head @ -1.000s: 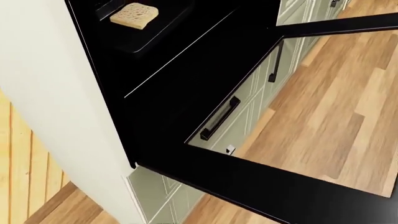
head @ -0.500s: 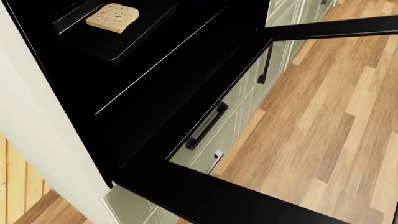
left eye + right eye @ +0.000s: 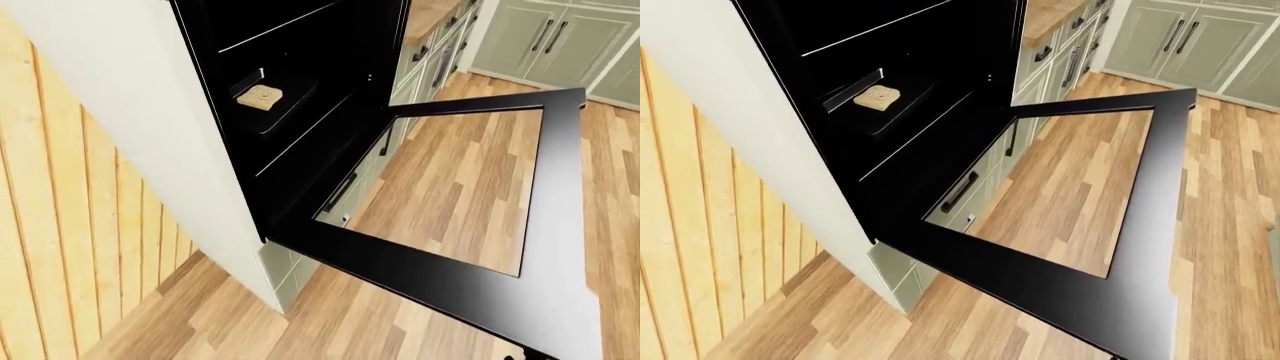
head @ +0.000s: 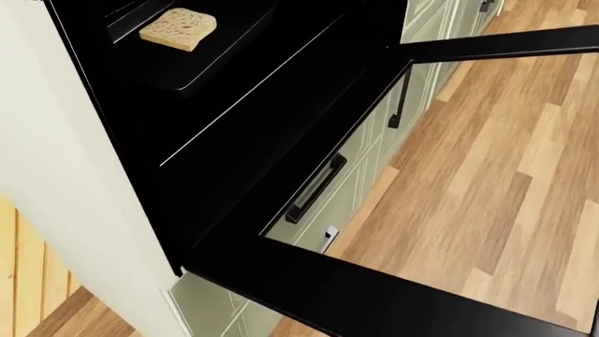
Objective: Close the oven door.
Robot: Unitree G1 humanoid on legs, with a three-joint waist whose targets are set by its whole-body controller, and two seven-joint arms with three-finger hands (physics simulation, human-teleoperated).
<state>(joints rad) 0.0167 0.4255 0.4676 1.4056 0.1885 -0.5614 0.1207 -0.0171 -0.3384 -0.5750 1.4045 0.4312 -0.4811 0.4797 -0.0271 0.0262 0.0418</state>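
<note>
The black oven is set in a white wall column. Its door hangs partly open, tilted up above level, with a glass pane through which the floor shows. Its black frame runs across the bottom of the head view. Inside the oven a slice of bread lies on a dark tray; it also shows in the left-eye view. Neither hand is in any view.
Pale green cabinets with black handles stand under and beyond the oven. A wood-plank wall is at the left. Wood floor spreads to the right.
The head view has shifted a little: the camera moved, and the bread and door frame sit slightly differently in the picture. The door stays open.
</note>
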